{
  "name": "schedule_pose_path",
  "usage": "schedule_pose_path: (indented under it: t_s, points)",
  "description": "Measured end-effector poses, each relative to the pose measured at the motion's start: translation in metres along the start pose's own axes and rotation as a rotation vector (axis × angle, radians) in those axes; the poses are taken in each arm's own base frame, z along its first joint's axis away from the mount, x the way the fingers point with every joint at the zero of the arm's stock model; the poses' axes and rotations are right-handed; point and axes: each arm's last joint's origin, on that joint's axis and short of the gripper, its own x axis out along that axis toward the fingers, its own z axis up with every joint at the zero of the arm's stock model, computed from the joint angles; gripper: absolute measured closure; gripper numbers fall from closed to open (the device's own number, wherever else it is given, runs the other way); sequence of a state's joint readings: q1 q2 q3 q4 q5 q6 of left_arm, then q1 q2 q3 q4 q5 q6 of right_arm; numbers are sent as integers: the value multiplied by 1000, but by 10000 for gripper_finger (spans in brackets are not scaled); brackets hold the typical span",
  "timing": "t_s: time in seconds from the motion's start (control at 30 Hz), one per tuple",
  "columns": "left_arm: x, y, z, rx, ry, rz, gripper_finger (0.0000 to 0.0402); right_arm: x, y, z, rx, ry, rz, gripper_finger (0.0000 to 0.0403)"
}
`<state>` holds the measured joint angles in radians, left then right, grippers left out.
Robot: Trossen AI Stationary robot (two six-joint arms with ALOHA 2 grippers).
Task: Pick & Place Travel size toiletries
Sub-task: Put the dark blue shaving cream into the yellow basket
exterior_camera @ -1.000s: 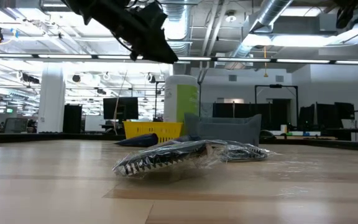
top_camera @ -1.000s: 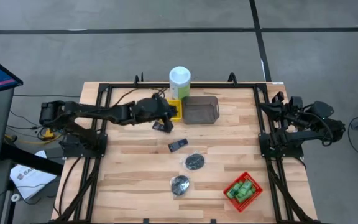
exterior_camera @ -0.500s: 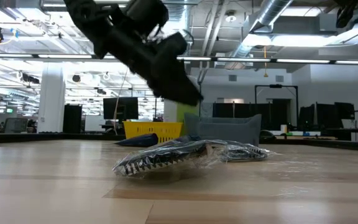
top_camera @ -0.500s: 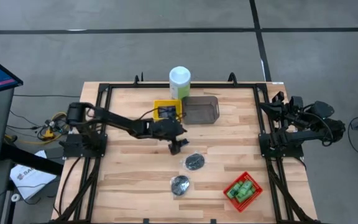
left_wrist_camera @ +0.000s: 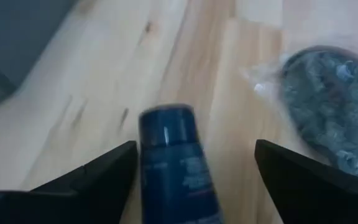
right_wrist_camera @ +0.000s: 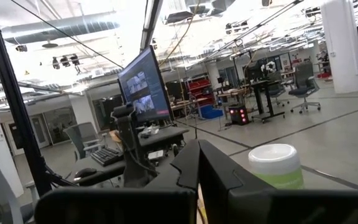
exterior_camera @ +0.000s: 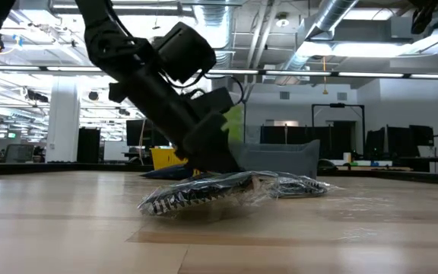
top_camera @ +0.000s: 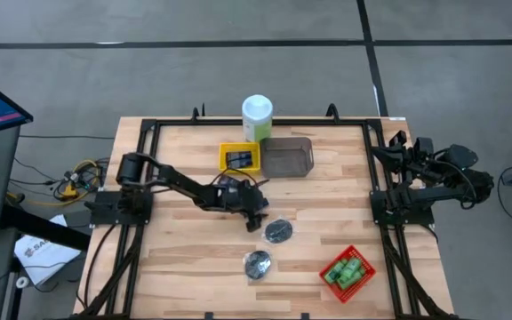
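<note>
The left hand point(top_camera: 254, 217) reaches low over the middle of the table point(top_camera: 185, 258), its fingers point(left_wrist_camera: 86, 183) spread wide. A dark blue tube point(left_wrist_camera: 176, 165) lies flat on the wood between them, untouched by either finger; pale print runs along its body but is too blurred to read. Just beside the hand sits a grey disc point(top_camera: 278, 231) in clear crinkled wrap, with a second disc point(top_camera: 257, 263) nearer the front edge. More blue tubes point(top_camera: 240, 159) rest in the yellow tray point(top_camera: 224, 157) at the back, next to the grey tray point(top_camera: 287, 157) and the white-lidded canister point(top_camera: 257, 116). Green bottles point(top_camera: 347, 270) fill the red tray point(top_camera: 327, 268) at the front right. The right hand point(top_camera: 396, 153) is folded back at the table's right edge; it is shut.
</note>
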<state>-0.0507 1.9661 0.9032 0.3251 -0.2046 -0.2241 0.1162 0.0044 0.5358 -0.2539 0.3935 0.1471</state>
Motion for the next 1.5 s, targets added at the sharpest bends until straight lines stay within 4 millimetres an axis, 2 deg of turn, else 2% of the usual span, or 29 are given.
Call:
schedule_pose_path:
  t_s: [0.23,0.53,0.6,0.8,0.9,1.0,1.2,1.33,1.5]
  points:
    - [7,0,-5,-77,-4,46,122,0,0,0,1,0,0,402]
    - [6,1,-6,-98,2,67,263,0,0,0,3,-1,0,402]
    - [6,1,-6,-100,4,68,283,0,0,0,3,-1,0,402]
    - [2,1,-3,-118,0,57,283,0,0,0,4,-1,0,402]
    - [-5,3,1,-122,10,47,265,0,0,0,4,-2,0,402]
    - [-17,4,14,-131,-33,34,262,0,0,0,4,-2,0,402]
    - [-48,15,41,-85,-108,65,281,0,0,1,6,-7,1,402]
    - [-74,34,60,-23,-157,183,269,0,0,1,6,-8,1,402]
    - [-103,75,77,68,-178,354,266,0,0,1,7,-10,1,402]
